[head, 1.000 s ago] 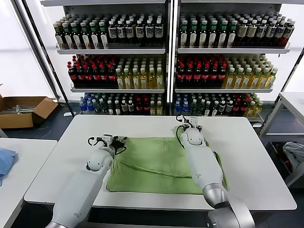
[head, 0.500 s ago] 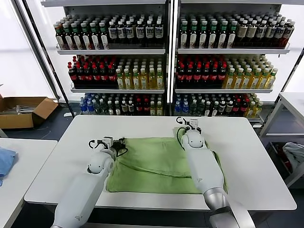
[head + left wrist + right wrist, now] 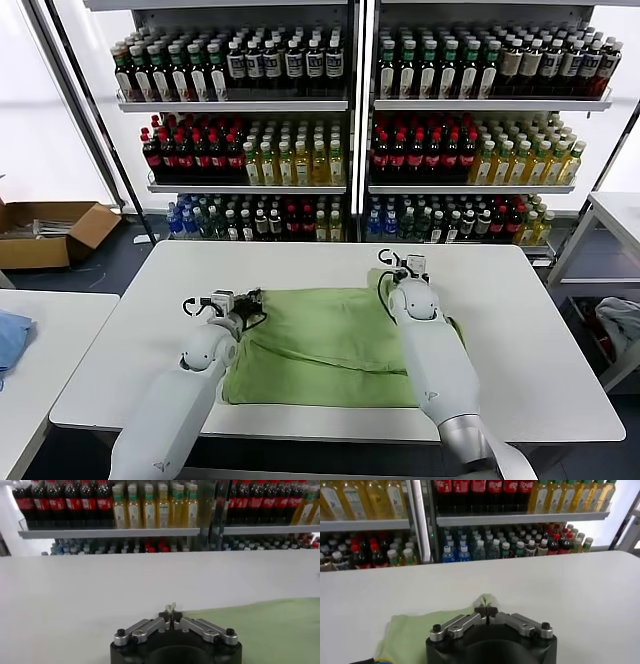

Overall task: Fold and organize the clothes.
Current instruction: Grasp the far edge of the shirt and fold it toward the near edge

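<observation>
A light green polo shirt [image 3: 320, 340] lies partly folded on the white table [image 3: 520, 340], plain side up. My left gripper [image 3: 243, 299] is shut on its far left corner; the pinched cloth shows between the fingertips in the left wrist view [image 3: 171, 611]. My right gripper [image 3: 402, 264] is shut on the far right corner, with a tuft of green cloth [image 3: 486, 600] poking out beyond the jaws in the right wrist view [image 3: 485, 611]. Both grippers sit at the shirt's far edge. The printed graphic is hidden.
Shelves of bottles [image 3: 350, 130] stand behind the table. An open cardboard box [image 3: 45, 232] lies on the floor at far left. A second white table [image 3: 40, 360] at left holds a blue cloth [image 3: 8, 338]. Another table edge [image 3: 615, 215] is at right.
Both grippers have shifted slightly, the right one a little to the right and the left one a little toward the far side, now holding the shirt's corners; the cloth is drawn a bit flatter.
</observation>
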You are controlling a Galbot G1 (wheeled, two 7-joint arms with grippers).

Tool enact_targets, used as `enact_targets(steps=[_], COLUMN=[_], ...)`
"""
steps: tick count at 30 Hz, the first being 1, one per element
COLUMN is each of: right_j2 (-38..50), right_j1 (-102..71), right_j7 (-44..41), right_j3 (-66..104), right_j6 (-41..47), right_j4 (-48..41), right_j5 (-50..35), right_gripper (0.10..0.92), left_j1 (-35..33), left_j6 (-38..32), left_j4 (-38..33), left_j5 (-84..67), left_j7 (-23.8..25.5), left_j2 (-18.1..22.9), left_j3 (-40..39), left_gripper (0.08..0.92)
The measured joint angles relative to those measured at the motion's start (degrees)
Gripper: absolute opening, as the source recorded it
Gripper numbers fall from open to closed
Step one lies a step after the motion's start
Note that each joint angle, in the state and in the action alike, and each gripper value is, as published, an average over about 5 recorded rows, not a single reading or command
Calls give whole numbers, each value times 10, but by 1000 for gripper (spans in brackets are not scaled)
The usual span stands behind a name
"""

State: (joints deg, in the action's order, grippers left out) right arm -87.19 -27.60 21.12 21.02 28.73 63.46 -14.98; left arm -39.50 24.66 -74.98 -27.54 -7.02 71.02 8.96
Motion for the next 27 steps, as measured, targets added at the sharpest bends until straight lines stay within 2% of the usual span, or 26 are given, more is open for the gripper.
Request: enact_targets(steps=[16,27], right_j2=[40,47], right_j1=[-93,-221], right_j7=[26,39], right_j3=[-8,6], right_j6=[23,31], right_j4=[193,323], right_j5=[-10,-2], right_gripper=[105,105], left_j1=[-38,-109], left_j6=[-29,-32], left_j4=[-106,-180], left_j5=[21,38], left_j7=[-3,3], left_j2=[-32,-35], left_j3=[18,44], left_gripper=[90,90])
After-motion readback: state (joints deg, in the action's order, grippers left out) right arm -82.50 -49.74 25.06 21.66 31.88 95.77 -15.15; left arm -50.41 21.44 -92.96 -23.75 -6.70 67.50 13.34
